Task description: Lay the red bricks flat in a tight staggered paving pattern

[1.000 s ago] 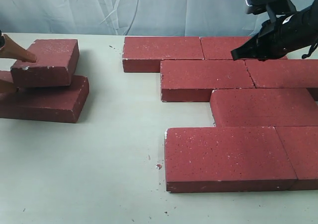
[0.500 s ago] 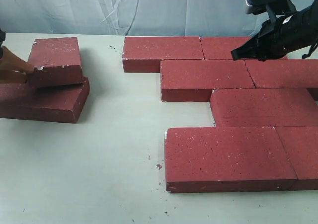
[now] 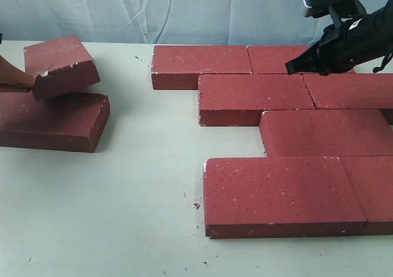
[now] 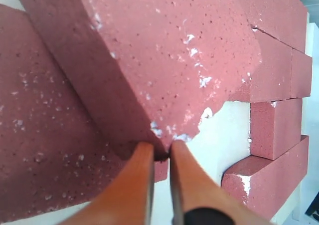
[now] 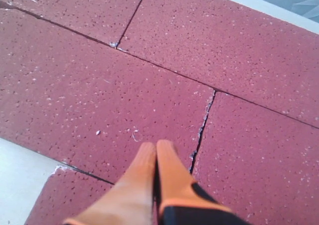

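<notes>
At the far left, a tilted red brick (image 3: 61, 65) rests on a flat red brick (image 3: 52, 120). My left gripper (image 3: 27, 79) is shut on the tilted brick's chipped near corner. In the left wrist view the orange fingers (image 4: 144, 170) of this gripper (image 4: 160, 147) pinch that corner of the brick (image 4: 164, 50). Several red bricks (image 3: 255, 99) lie flat in staggered rows on the right. My right gripper (image 3: 293, 66) hovers over the back rows. Its fingers are shut on nothing (image 5: 156, 146) above a seam between bricks (image 5: 99, 100).
The pale table (image 3: 135, 185) shows bare between the left stack and the paved rows. A light blue cloth (image 3: 184, 13) hangs behind. The front row of bricks (image 3: 282, 194) lies near the table's front right.
The left gripper closed on the top brick's corner. That brick turned and tipped up off the lower one. The right arm stayed where it was.
</notes>
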Robot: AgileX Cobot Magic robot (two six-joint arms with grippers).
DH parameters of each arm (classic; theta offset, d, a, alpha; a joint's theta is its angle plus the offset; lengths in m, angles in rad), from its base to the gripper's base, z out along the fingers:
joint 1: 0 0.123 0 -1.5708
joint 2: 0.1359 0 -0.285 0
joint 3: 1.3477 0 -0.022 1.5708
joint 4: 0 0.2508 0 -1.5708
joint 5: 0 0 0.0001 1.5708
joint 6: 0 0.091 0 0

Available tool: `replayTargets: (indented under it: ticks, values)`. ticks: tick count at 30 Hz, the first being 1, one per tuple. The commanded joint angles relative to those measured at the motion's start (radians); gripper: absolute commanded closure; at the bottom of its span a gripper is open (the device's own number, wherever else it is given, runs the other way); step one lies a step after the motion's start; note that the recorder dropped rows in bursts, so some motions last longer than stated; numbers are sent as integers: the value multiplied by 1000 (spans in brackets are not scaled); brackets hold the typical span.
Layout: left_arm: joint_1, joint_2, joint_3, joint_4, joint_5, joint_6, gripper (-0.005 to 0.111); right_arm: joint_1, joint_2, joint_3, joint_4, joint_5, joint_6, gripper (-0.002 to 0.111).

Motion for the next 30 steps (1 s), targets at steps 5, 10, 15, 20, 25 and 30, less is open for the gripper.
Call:
replayTargets:
  ticks: [5,10,15,20,25,30]
  values:
    - [-11,-125,-11,-15,7,33,107,-3,1,6,3,-21,0,109]
    - [-74,-191,-4,43,7,38,107,-3,1,6,3,-23,0,109]
    - [-187,-218,9,43,7,123,107,-3,1,6,3,-23,0,109]
    - [-317,-219,13,44,7,138,107,-3,1,6,3,-14,0,109]
    - [-414,-216,44,110,7,160,107,-3,1,6,3,-12,0,109]
    - [-423,-205,70,181,7,123,96,-3,1,6,22,-12,0,109]
